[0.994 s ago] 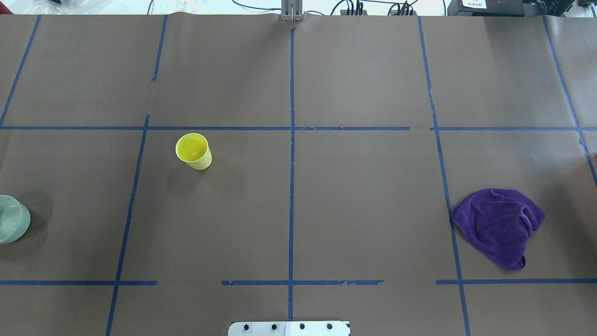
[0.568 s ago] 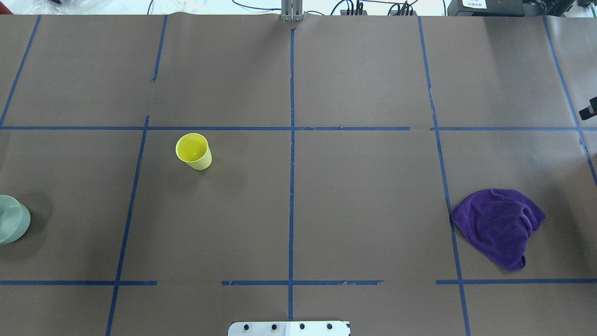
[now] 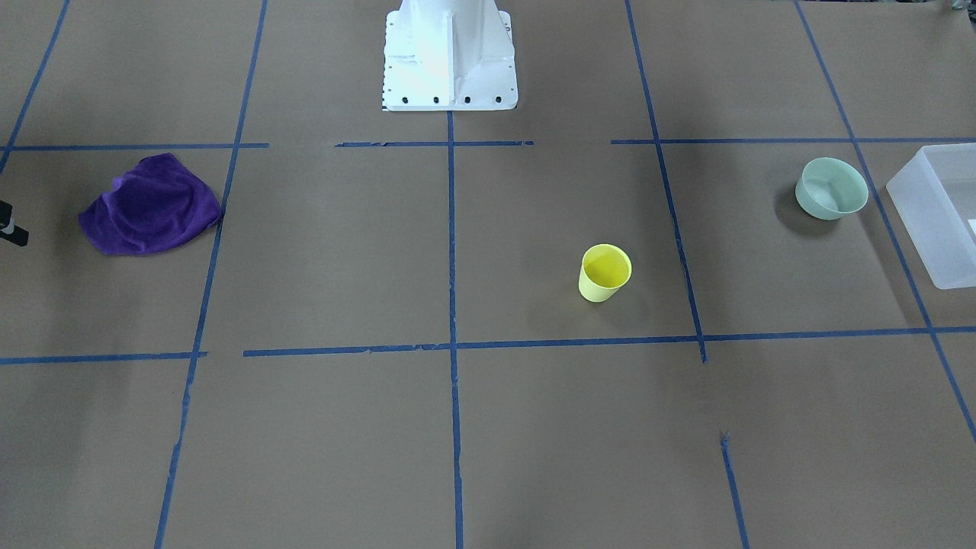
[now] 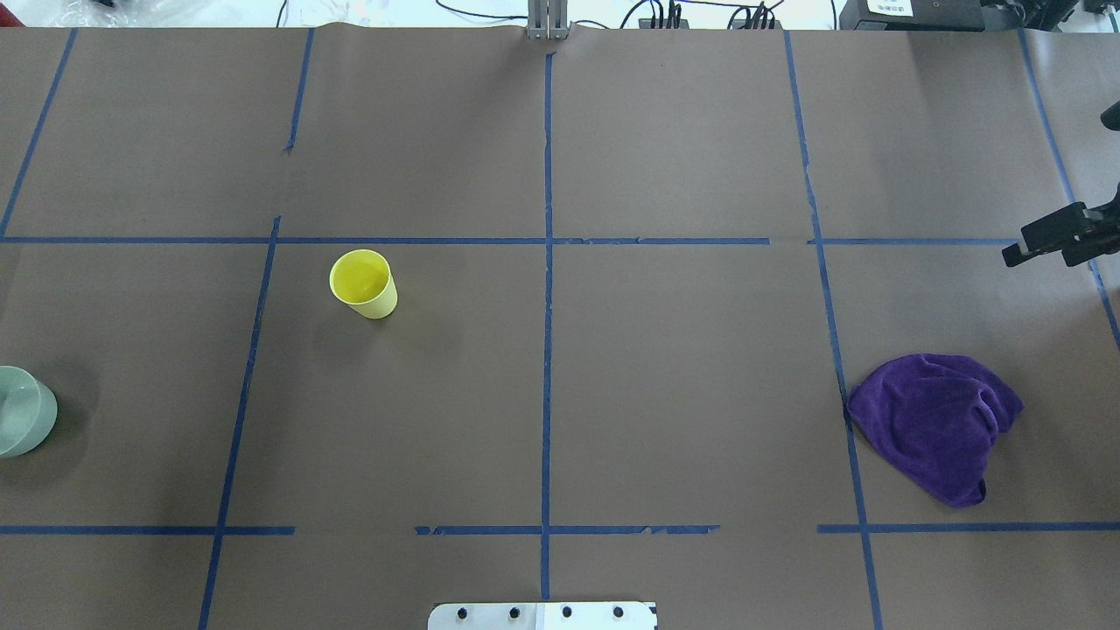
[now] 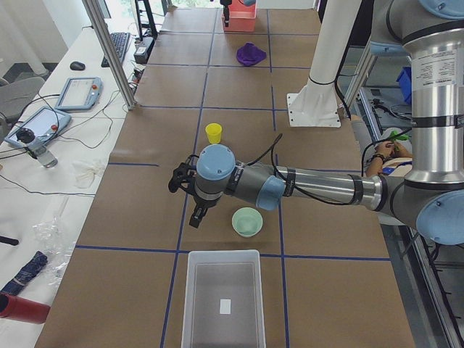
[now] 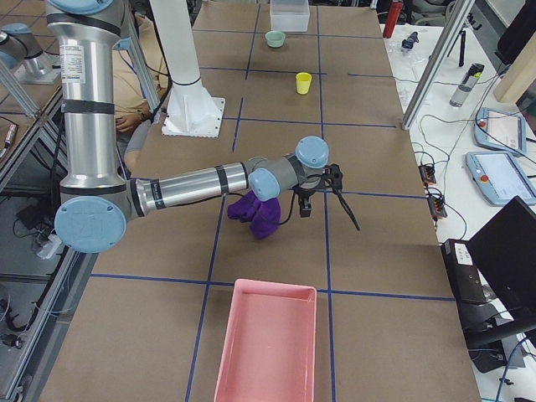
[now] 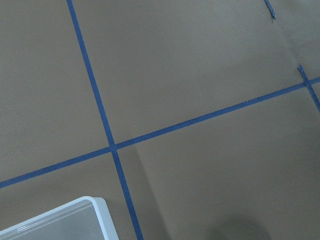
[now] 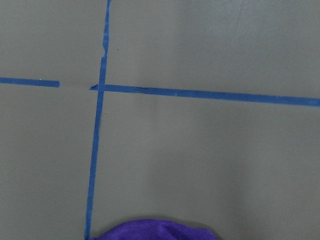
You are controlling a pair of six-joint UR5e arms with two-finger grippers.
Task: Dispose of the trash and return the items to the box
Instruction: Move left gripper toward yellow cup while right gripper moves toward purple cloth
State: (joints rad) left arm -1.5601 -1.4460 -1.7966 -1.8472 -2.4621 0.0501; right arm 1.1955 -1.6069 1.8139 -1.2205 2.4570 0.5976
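The yellow cup (image 4: 363,283) stands upright left of the table's middle; it also shows in the front view (image 3: 605,272). The mint-green bowl (image 3: 831,188) stands upright near the table's left end, next to the frosted white box (image 3: 926,221), apart from it. The box looks almost empty in the exterior left view (image 5: 190,290). My right gripper (image 4: 1050,245) hovers at the right edge, beyond the purple cloth, fingers apart and empty. My left gripper (image 5: 187,196) hovers beside the bowl (image 5: 247,221); I cannot tell if it is open.
A crumpled purple cloth (image 4: 932,424) lies on the right side of the table. A pink tray (image 6: 268,343) sits at the table's right end. The white robot base (image 3: 448,57) stands at the near middle edge. Blue tape lines cross the brown paper.
My right gripper has come into the overhead view from the right edge and moved leftward. The cup, bowl and cloth have not moved.
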